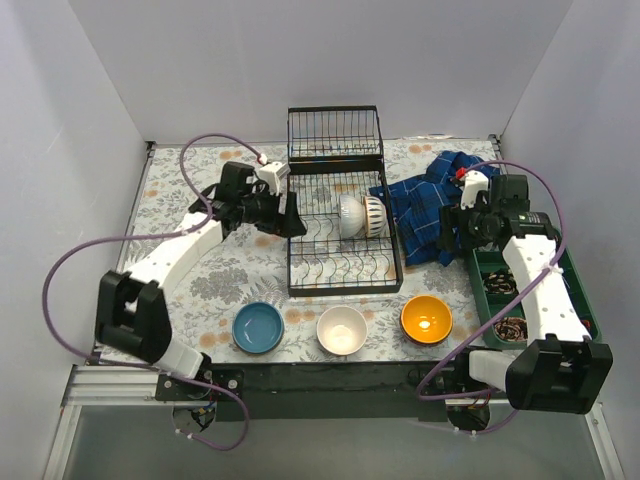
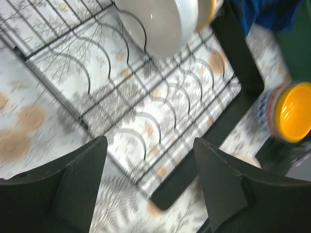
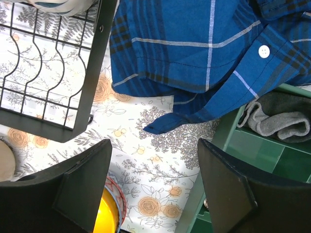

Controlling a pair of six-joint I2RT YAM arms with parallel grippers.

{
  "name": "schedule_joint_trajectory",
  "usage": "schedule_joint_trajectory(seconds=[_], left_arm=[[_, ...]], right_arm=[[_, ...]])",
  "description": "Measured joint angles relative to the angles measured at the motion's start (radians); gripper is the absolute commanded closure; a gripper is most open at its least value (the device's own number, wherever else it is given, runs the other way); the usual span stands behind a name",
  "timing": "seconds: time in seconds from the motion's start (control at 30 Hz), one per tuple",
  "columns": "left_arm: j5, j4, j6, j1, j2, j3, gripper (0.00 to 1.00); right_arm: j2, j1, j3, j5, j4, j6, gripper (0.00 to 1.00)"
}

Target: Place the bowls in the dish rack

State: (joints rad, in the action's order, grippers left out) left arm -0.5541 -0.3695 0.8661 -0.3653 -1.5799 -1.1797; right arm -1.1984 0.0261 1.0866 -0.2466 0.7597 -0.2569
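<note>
Midway across the floral table (image 1: 298,318) stands the black wire dish rack (image 1: 340,290), with a racked white bowl (image 1: 350,215) on edge among its tines and a second bowl (image 1: 375,215) nested against it. Three more wait in a row along the near edge: a blue bowl (image 1: 258,327), a loose white bowl (image 1: 341,329) and an orange bowl (image 1: 426,319). So I judge myself between loads, with a fresh pickup next. My left gripper (image 1: 293,218) hovers over the rack's left side, jaws wide and empty. My right gripper (image 3: 155,189) hangs just beside the rack's right corner, equally wide and empty, the orange bowl close below it. The next move calls for dropping my left gripper onto the blue bowl's rim, pinching it, then lifting clear of the rack's frame. A blue plaid shirt (image 1: 420,200) lies against the rack's right side. The green tray (image 1: 578,290), holding a grey sock (image 3: 277,121), crowds my right arm's swing.
</note>
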Motion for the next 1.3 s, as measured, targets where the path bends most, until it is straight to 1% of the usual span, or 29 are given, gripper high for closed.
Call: schedule_joint_trajectory(seconds=[0.03,0.1,0.17,0.3,0.47,0.6,0.67,0.73,0.87,1.13,1.3], left_arm=[[0.02,-0.067,-0.084,0.002,0.073,0.019,0.31],[0.043,-0.154,-0.184,0.001,0.159,0.037,0.33],[0.066,-0.248,-0.291,-0.002,0.246,0.069,0.33],[0.107,-0.455,-0.503,-0.023,0.399,0.184,0.3],[0.113,-0.698,-0.695,-0.071,0.483,0.245,0.3],[0.111,-0.811,-0.781,-0.121,0.515,0.262,0.28],[0.104,-0.842,-0.801,-0.155,0.529,0.27,0.28],[0.102,-0.861,-0.805,-0.218,0.537,0.277,0.28],[0.108,-0.851,-0.793,-0.324,0.534,0.302,0.28],[0.179,-0.769,-0.76,-0.43,0.478,0.342,0.27],[0.196,-0.716,-0.751,-0.463,0.431,0.357,0.27]], right_arm=[[0.01,0.0,-0.005,-0.003,0.0,0.0,0.2],[0.021,0.0,-0.005,-0.011,0.0,0.001,0.2],[0.033,0.0,-0.005,-0.018,0.0,0.003,0.2],[0.046,0.0,-0.006,-0.022,0.0,-0.006,0.2],[0.047,0.0,-0.006,-0.031,0.0,-0.008,0.21],[0.044,0.0,-0.006,-0.048,0.0,-0.008,0.2],[0.044,0.0,-0.006,-0.05,0.0,-0.008,0.2],[0.044,0.0,-0.006,-0.052,0.0,-0.008,0.2],[0.048,0.0,-0.023,-0.056,-0.002,-0.008,0.2],[0.088,0.0,-0.055,-0.051,-0.001,-0.008,0.2],[0.11,0.0,-0.056,-0.045,0.0,-0.008,0.2]])
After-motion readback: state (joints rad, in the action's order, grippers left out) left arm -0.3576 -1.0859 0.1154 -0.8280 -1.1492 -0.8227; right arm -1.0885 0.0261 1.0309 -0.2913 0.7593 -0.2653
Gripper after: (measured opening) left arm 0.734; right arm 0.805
